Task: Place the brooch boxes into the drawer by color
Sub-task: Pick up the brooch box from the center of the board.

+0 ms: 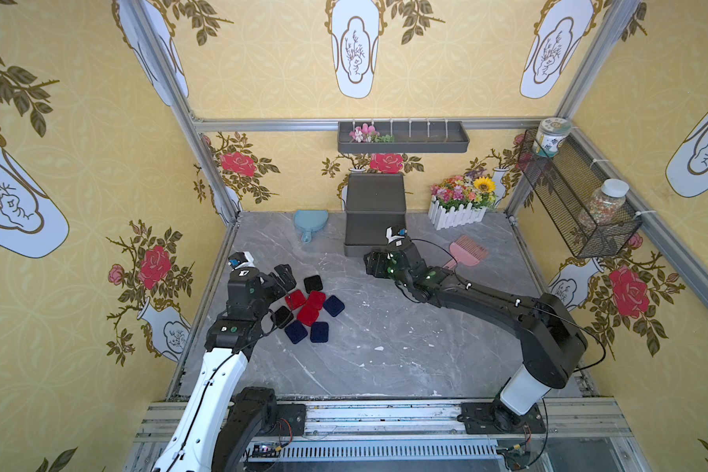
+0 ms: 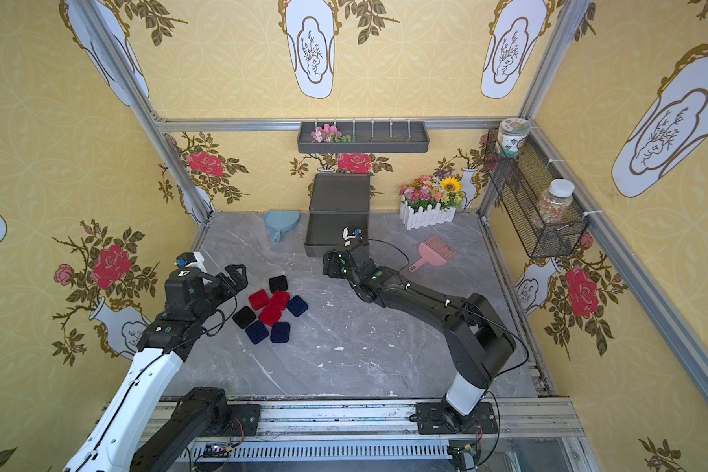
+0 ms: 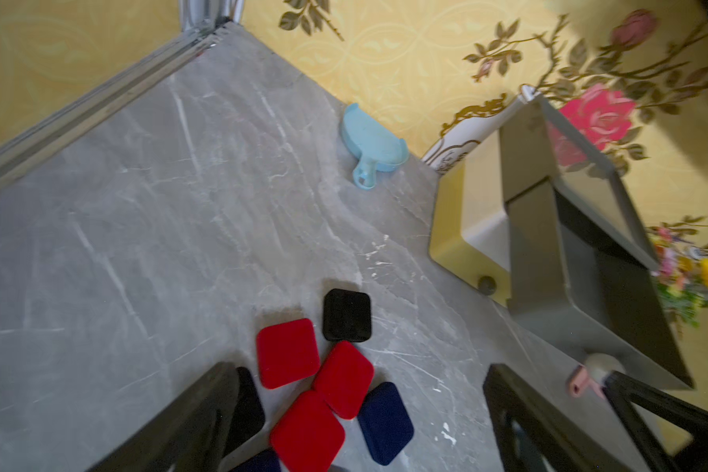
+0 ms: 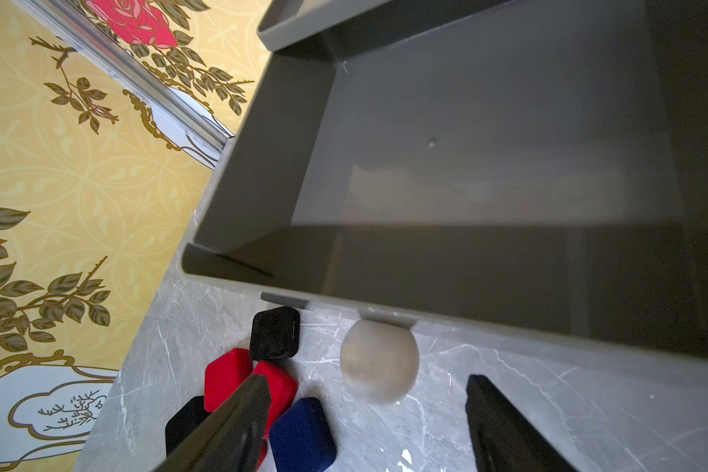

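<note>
Several brooch boxes lie in a tight cluster on the marble table at the left: two black ones [image 1: 313,283], red ones [image 1: 308,315] and navy ones [image 1: 334,305]. My left gripper [image 1: 285,278] hangs open over the cluster's left edge; in the left wrist view a red box [image 3: 287,351] lies ahead of its wide-set fingers [image 3: 205,408]. The drawer chest [image 1: 375,192] stands at the back wall with its dark grey top drawer [image 1: 364,239] pulled out and empty [image 4: 466,163]. My right gripper [image 1: 370,261] is open just in front of it, and the round knob [image 4: 379,361] sits between its fingers.
A light blue dustpan [image 1: 309,222] lies left of the chest and a pink comb brush [image 1: 469,251] right of it. A white-fenced flower box [image 1: 460,204] stands at the back right. A wall tray [image 1: 403,137] and a wire basket [image 1: 577,196] with jars hang above.
</note>
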